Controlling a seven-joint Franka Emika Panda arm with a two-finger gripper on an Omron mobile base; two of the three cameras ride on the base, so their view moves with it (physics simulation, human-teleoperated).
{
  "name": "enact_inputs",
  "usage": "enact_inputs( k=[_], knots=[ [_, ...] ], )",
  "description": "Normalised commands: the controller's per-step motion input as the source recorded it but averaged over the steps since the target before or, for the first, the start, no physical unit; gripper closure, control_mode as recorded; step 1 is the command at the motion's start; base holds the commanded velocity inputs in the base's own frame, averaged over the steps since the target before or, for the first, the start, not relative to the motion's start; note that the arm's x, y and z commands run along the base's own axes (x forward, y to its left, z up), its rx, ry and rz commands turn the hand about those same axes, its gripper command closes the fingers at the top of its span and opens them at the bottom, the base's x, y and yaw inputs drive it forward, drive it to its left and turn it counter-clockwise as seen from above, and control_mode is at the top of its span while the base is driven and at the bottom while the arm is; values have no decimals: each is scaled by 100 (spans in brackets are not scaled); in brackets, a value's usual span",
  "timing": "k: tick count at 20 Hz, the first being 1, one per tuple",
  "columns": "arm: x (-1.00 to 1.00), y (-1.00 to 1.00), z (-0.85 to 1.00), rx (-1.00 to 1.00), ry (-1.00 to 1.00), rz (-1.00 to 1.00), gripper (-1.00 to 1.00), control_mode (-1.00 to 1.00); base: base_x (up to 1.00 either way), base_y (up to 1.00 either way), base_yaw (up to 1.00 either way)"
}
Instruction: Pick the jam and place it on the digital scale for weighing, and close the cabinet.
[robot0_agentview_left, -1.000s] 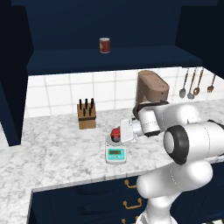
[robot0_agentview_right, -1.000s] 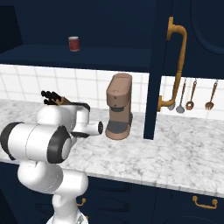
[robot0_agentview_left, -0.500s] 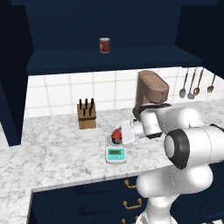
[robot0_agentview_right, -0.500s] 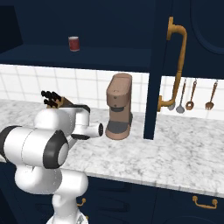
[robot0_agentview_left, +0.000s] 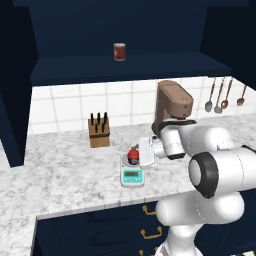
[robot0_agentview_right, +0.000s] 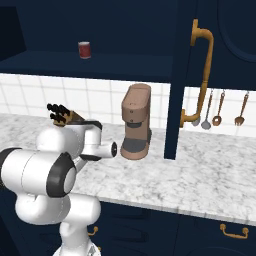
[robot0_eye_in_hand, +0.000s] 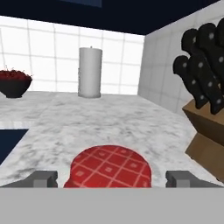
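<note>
The jam (robot0_agentview_left: 132, 154), a squat red jar, stands on the plate of the white and teal digital scale (robot0_agentview_left: 132, 175) on the marble counter. My gripper (robot0_agentview_left: 138, 155) reaches it from the right. In the hand view the jam's red checked lid (robot0_eye_in_hand: 109, 168) sits between my fingertips (robot0_eye_in_hand: 43, 178), with a gap on each side, so the gripper (robot0_eye_in_hand: 112, 179) is open around it. The navy cabinet (robot0_agentview_left: 125, 70) above the counter stands open. Its right door (robot0_agentview_right: 177, 100), which carries a brass handle (robot0_agentview_right: 202, 75), is swung out towards me.
A taller red can (robot0_agentview_left: 119, 51) stands on the cabinet shelf. Left of the scale is a knife block (robot0_agentview_left: 99, 131), and a brown coffee machine (robot0_agentview_left: 172, 102) stands behind my arm. Utensils (robot0_agentview_left: 220, 95) hang at the right. A paper roll (robot0_eye_in_hand: 90, 72) and dark bowl (robot0_eye_in_hand: 13, 83) stand farther off.
The arm's elbow has sunk slightly. The hand stays at the scale, and the jam has not moved from the plate.
</note>
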Motion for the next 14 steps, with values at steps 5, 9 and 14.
enact_inputs(
  k=[5,9,14],
  knots=[
    [-23,0,38,0,-5,0,-100,-100,0,0,0],
    [-23,0,54,1,-16,0,-100,-100,0,0,0],
    [-26,0,45,0,-23,0,-100,-100,0,0,0]
  ],
)
